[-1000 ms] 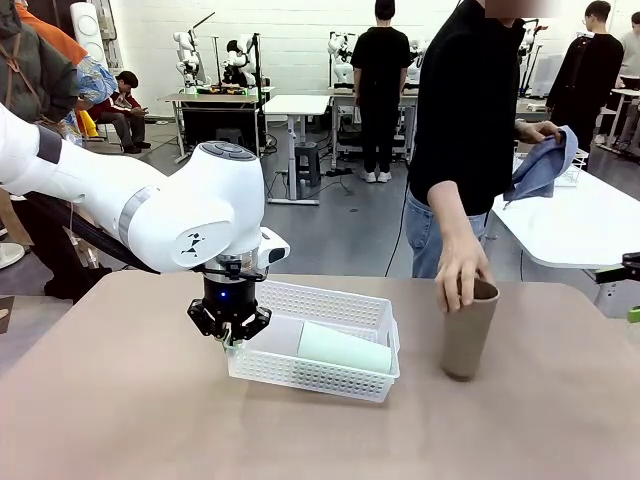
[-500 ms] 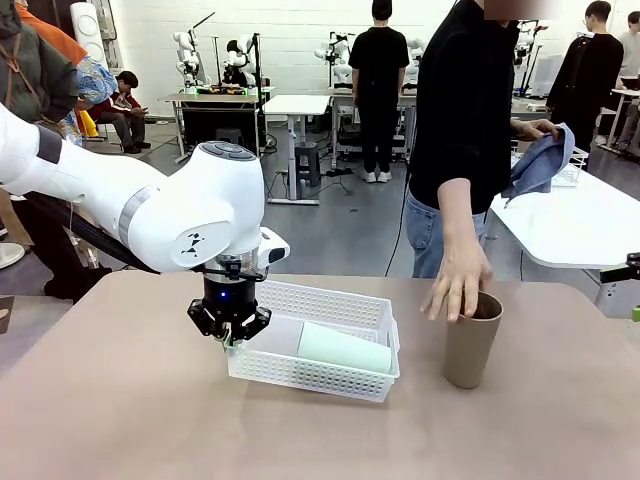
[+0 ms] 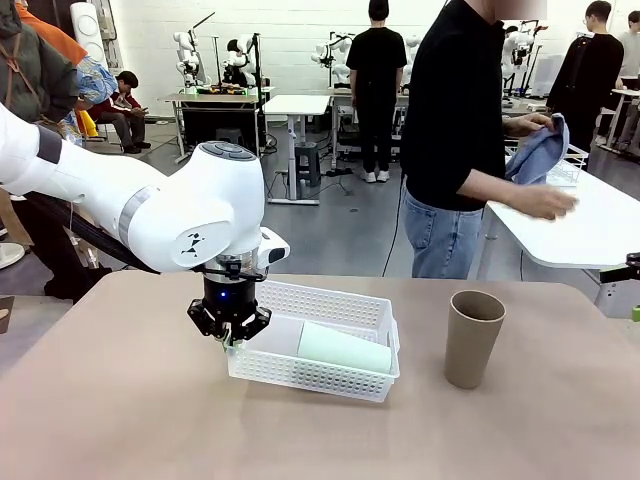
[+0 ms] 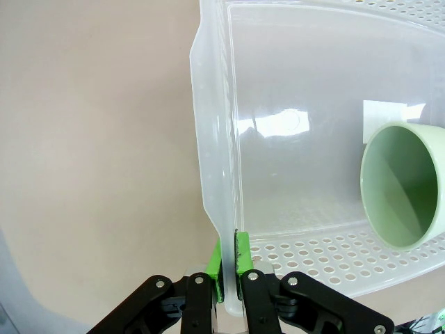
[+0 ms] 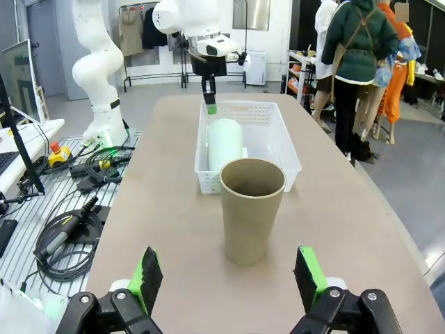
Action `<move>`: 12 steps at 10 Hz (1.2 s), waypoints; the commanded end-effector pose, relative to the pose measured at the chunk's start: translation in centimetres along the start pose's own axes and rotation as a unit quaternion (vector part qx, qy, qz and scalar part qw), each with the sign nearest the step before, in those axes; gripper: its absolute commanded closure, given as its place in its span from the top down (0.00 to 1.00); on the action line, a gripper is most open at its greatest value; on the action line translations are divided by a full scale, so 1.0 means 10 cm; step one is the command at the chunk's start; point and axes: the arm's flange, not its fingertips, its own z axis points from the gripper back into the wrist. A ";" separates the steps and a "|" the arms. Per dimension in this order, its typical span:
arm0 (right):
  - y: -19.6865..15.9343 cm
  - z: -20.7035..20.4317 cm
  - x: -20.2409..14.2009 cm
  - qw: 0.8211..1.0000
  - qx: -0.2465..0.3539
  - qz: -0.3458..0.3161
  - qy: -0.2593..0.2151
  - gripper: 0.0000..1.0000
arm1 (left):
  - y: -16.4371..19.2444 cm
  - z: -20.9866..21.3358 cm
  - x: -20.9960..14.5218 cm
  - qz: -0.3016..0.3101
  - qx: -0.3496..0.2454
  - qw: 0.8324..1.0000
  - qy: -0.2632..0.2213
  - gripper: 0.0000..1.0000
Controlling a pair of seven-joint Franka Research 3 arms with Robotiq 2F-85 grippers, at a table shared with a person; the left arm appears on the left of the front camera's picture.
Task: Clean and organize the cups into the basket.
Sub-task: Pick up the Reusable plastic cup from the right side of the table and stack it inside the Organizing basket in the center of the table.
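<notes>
The person's hand (image 3: 548, 203) has left the brown cup (image 3: 472, 338) beside the basket (image 3: 330, 293), freeing it. The left gripper (image 3: 231, 340) pinches the rim; the right gripper (image 5: 228, 273) gapes.

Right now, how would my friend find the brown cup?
On the big tan table, find the white mesh basket near the middle. Right of it, on bare tabletop, is the tan-brown cup. It stands upright and alone, while the mint green cup lies sideways inside the basket.
</notes>
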 end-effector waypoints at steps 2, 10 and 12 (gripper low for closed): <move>-0.01 -0.01 -0.01 1.000 0.000 0.009 0.001 1.00 | 0.02 0.00 -0.02 -0.003 0.003 1.000 -0.004 0.00; 0.01 -0.73 -0.46 0.997 0.053 0.045 0.026 1.00 | 0.02 0.00 -0.02 -0.003 0.003 1.000 -0.004 0.00; -0.12 -0.97 -0.58 0.997 0.073 0.033 0.020 1.00 | 0.02 0.00 -0.02 -0.003 0.003 1.000 -0.004 0.00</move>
